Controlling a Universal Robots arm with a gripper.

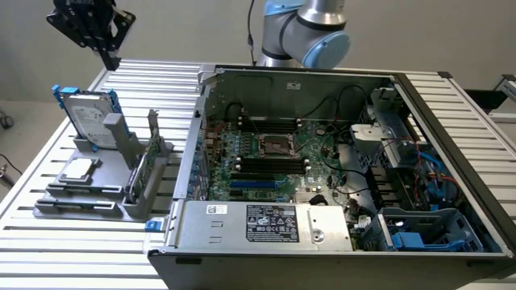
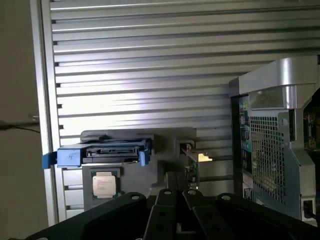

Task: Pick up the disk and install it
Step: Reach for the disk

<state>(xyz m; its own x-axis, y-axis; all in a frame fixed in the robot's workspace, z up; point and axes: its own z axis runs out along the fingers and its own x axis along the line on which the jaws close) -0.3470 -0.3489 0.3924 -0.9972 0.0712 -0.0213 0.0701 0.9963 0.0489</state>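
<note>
The disk [image 1: 87, 118] [image 2: 100, 152], a flat silver-grey metal slab with blue plastic rails, stands upright on edge in a moulded grey holder [image 1: 121, 199] at the exterior view's left. A small square silver chip [image 1: 78, 169] lies flat in the same holder, and a thin green card [image 1: 149, 163] stands beside it. The black gripper [image 1: 109, 60] [image 2: 177, 196] hangs well above the disk, its tips pressed together on nothing. The ribbed aluminium table [image 1: 72, 254] also carries an open computer case [image 1: 322, 272].
</note>
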